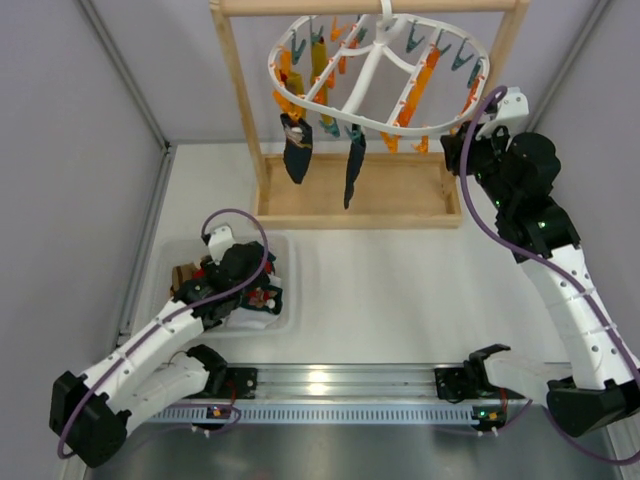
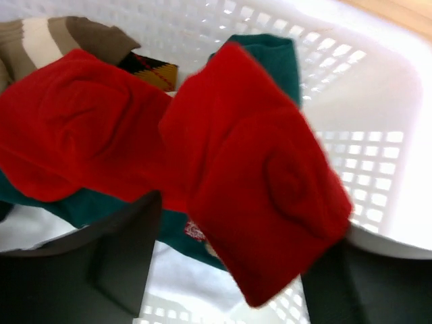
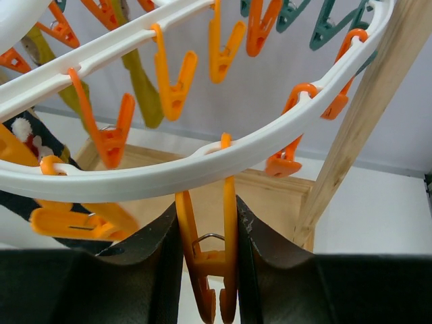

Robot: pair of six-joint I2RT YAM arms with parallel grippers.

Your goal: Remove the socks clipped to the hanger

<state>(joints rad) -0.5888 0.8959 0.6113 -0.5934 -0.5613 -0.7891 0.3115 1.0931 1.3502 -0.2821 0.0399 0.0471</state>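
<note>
The white oval hanger (image 1: 380,70) hangs from the wooden stand, with orange and teal pegs around it. Two dark navy socks (image 1: 296,148) hang clipped at its near left. A mustard sock (image 3: 140,84) hangs further back. My right gripper (image 1: 452,150) is at the hanger's right rim (image 3: 202,165). In its wrist view the gripper (image 3: 207,219) is shut on an orange peg (image 3: 210,266) that holds no sock. My left gripper (image 1: 250,290) is over the white basket (image 1: 170,255). Its fingers stand wide apart (image 2: 229,263) over red socks (image 2: 263,175) lying in the basket.
The light wooden stand (image 1: 350,200) has two posts and a flat base at the back; its right post (image 3: 368,128) is close to my right gripper. The basket wall (image 2: 364,135) surrounds teal, striped brown and white socks. Grey walls enclose the table.
</note>
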